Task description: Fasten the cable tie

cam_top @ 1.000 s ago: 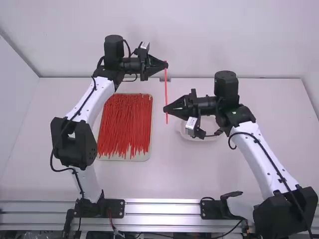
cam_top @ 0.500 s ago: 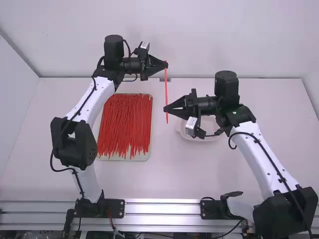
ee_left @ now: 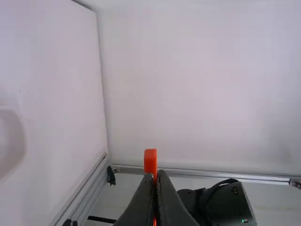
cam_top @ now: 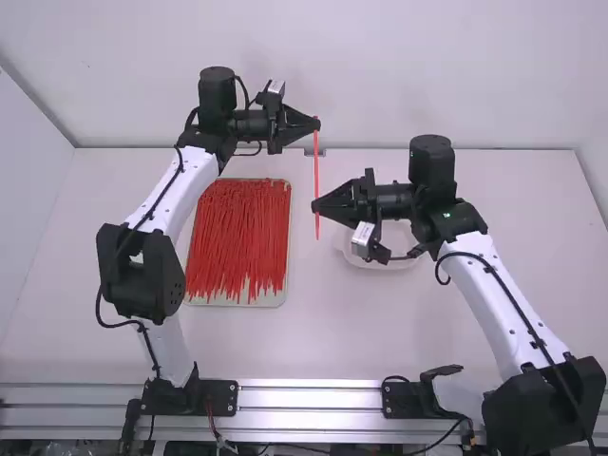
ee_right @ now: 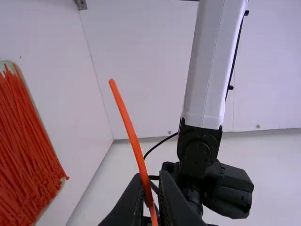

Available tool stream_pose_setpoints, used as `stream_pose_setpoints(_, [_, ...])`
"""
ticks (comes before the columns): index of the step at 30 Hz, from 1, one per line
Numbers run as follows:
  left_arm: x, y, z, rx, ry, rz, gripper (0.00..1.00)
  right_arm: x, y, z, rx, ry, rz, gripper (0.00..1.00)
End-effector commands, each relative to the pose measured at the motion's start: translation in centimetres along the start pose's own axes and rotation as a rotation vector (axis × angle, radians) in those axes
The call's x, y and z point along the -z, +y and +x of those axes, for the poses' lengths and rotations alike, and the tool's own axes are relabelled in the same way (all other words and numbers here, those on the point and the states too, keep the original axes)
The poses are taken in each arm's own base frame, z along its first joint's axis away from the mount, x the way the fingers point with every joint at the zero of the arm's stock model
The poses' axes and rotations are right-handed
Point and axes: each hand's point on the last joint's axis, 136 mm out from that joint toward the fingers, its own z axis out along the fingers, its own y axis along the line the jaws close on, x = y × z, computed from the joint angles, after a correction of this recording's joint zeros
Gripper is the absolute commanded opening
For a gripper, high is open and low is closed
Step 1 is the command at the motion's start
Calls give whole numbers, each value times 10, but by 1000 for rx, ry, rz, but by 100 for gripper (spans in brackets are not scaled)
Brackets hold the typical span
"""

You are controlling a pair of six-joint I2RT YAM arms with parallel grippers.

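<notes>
An orange-red cable tie (cam_top: 315,171) hangs upright above the table's middle. My left gripper (cam_top: 316,122) is shut on its top end, and the tie's head (ee_left: 150,162) pokes out past the fingertips in the left wrist view. My right gripper (cam_top: 316,201) comes from the right and is slightly open around the tie's lower part, with a short tail hanging below it. In the right wrist view the tie (ee_right: 129,127) runs up from between my right gripper's (ee_right: 150,188) fingers towards the left arm (ee_right: 207,70).
A pale tray (cam_top: 237,302) with a great many loose orange-red ties (cam_top: 237,237) lies left of the middle, under the left arm. A small white dish (cam_top: 394,262) sits below the right gripper's wrist. The same ties (ee_right: 23,155) lie far below in the right wrist view.
My right gripper has edged slightly up and left at the tie. The left arm and the tie's top have stayed still.
</notes>
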Motion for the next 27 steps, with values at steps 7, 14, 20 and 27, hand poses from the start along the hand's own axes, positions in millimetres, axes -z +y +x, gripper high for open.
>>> stream_pose_setpoints(7, [-1,-13,5,-54,27,19,2,2,-12,1,50,8,15,10])
stream_pose_setpoints(14, [-1,-14,8,-64,44,25,2,3,-16,3,56,15,23,9])
stream_pose_setpoints(20, [-1,-14,8,-64,44,25,2,3,-17,4,59,19,22,9])
stream_pose_setpoints(27, [-1,-14,8,-64,45,25,2,3,-17,9,29,50,18,0])
